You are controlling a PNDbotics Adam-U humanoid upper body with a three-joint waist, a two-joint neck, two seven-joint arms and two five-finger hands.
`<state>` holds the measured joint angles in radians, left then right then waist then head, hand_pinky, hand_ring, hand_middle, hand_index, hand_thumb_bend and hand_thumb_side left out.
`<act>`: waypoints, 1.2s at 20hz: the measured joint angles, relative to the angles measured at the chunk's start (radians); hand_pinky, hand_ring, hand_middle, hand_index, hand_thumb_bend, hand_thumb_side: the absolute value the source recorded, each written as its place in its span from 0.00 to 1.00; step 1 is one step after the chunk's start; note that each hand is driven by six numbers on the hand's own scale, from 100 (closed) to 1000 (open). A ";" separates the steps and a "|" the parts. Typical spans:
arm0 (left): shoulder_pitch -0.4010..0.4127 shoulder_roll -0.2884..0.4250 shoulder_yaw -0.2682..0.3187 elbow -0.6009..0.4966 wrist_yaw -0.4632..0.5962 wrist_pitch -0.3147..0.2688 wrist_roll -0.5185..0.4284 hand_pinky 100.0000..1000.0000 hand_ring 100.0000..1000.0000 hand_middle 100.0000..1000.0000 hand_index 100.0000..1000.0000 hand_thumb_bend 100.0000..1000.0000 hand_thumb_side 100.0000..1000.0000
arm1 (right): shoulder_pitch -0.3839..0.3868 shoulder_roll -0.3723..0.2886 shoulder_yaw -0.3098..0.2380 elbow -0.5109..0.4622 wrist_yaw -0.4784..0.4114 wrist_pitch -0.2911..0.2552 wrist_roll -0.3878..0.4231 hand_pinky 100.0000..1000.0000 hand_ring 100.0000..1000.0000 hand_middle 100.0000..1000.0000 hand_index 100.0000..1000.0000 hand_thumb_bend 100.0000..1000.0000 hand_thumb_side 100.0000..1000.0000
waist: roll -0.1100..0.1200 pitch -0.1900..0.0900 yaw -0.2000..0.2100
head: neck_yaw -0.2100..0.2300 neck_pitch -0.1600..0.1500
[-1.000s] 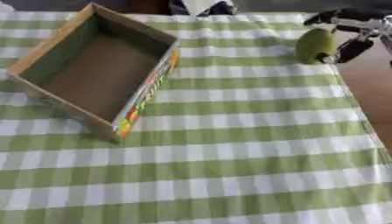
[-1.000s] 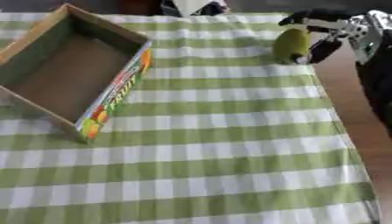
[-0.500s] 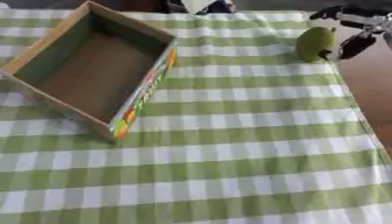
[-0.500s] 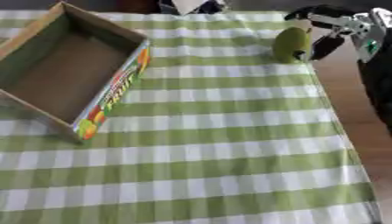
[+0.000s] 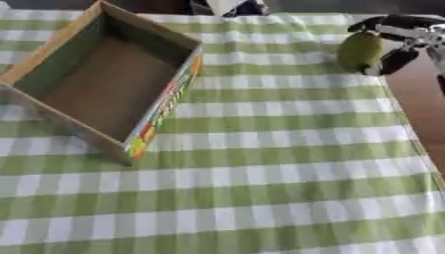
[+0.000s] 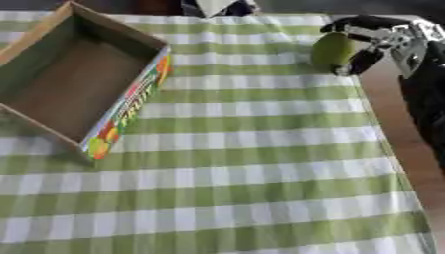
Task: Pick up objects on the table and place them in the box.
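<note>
Here, a green fruit (image 6: 332, 50), oval and possibly a pear or avocado, sits at the far right of the checked cloth (image 5: 260, 163), near the table's right edge; its long axis stands roughly upright in both views, tipped a little toward the box; the right hand (image 6: 382, 37) curls around it, fingers arching over its top and a thumb-like digit at its right flank, but the hand appears to be still open around the fruit rather than pinching it; the fruit rests on the cloth. The fruit lies just to the left of the hand's palm, on the side facing the box, which suits a carry leftward; the right hand is plainly the nearer one, since the left hand shows in neither view. The box (image 5: 52, 54), open-topped cardboard with a colourful printed side, stands at the far left, well apart from the fruit, with bare striped cloth between them; its floor looks empty, though the near inside wall is hidden by the rim. The coming move, as a judgement, is to close the fingers on the fruit; the raised right wall of the box is the thing to clear later. The hand's wrist is cut off by the right edge; a dark-and-white shape (image 5: 228, 7) at the far edge cannot be made out.
</note>
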<state>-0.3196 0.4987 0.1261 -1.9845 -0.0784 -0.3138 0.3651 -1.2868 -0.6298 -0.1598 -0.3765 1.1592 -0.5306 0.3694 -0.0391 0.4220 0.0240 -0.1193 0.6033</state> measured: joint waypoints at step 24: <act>0.001 -0.007 -0.006 0.000 0.000 0.001 -0.009 0.62 0.64 0.57 0.71 0.00 0.57 | 0.002 0.005 0.019 -0.036 0.009 -0.029 -0.302 0.68 0.65 0.49 0.47 0.12 0.00 | -0.003 -0.009 -0.008 | -0.010 0.003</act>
<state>-0.3182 0.4912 0.1205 -1.9845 -0.0779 -0.3127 0.3565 -1.2848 -0.6247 -0.1411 -0.4128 1.1686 -0.5599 0.0671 -0.0425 0.4126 0.0155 -0.1295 0.6066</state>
